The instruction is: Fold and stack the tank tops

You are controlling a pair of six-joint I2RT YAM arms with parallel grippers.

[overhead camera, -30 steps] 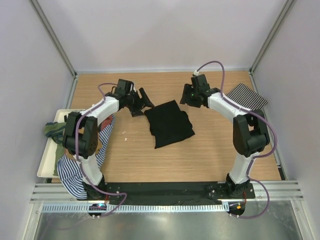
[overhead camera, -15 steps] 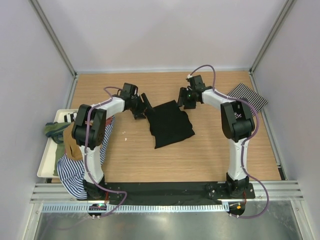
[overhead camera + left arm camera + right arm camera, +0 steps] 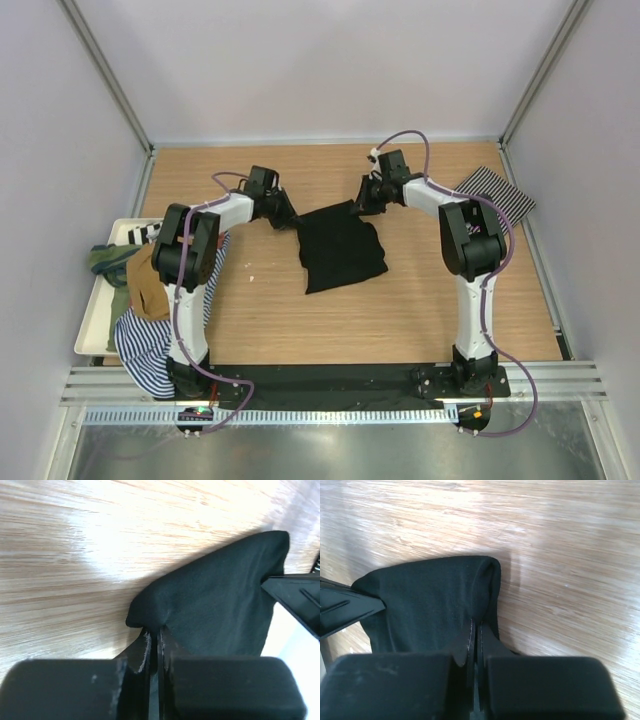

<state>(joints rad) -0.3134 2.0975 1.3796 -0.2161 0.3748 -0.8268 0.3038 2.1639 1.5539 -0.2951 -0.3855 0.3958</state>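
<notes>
Left gripper (image 3: 289, 214) pinching black tank top (image 3: 340, 250) at its 10 o'clock corner, jaws clamping cloth. Right gripper (image 3: 362, 201) clamping 1 o'clock corner likewise.

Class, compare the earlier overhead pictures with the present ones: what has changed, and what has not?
The left gripper and right gripper moved inward and closed on the far corners of the plain black cloth tank top. The folded black-and-white striped top lies unmoved.

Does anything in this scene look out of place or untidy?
Yes. The blue-and-white striped top spills out of the white tray on the left, draping over its rim onto the table. Nothing else stands out.
</notes>
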